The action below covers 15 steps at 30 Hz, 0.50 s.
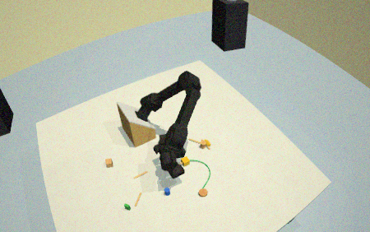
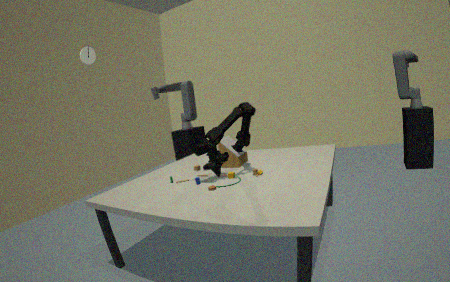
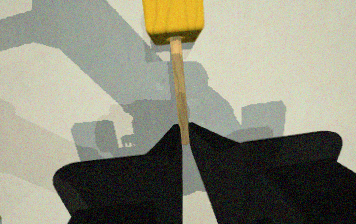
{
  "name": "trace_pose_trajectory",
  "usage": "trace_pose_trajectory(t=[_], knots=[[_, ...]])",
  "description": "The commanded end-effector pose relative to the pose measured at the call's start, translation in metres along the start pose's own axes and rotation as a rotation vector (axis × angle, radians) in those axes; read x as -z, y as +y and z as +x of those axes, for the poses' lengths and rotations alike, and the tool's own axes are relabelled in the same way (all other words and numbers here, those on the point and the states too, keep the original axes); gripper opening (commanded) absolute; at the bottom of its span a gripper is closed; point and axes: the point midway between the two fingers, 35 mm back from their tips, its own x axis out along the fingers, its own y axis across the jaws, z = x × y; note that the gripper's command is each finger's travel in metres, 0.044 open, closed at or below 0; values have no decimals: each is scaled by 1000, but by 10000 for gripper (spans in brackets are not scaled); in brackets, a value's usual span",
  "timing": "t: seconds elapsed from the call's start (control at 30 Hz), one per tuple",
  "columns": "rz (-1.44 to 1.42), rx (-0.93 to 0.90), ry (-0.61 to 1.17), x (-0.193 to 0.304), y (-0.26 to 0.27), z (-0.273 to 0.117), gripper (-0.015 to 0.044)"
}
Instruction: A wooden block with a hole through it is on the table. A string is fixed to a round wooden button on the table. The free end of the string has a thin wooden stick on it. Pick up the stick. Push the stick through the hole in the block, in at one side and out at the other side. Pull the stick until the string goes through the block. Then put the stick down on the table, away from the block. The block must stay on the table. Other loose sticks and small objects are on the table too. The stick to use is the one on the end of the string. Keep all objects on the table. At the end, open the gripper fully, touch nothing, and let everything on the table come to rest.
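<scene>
The yellow wooden block (image 1: 185, 161) (image 2: 231, 175) (image 3: 174, 17) sits on the table. The thin wooden stick (image 3: 178, 75) comes out of its near side in the wrist view. My gripper (image 1: 177, 171) (image 2: 218, 173) (image 3: 183, 128) is shut on the stick's end, with a bare length of stick between fingertips and block. The green string (image 1: 208, 167) (image 2: 235, 183) curves from the block's other side to the round orange-brown button (image 1: 203, 192) (image 2: 212, 188). The stick's string end is out of the wrist view.
A large brown wedge (image 1: 144, 135) (image 2: 236, 160) stands behind the gripper. Loose sticks (image 1: 141, 174) (image 1: 138, 199), a blue piece (image 1: 167, 192), a green piece (image 1: 127, 206) and an orange-brown cube (image 1: 108, 163) lie around. Small yellow and orange pieces (image 1: 205, 143) lie beyond the block.
</scene>
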Motion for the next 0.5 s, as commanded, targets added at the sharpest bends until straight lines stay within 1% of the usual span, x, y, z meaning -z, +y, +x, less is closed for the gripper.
trace_pose_trajectory(t=[0.0,0.47], knots=[[3,1,7,6,-4,-2,0],[16,-3,6,20,0,-3,0]])
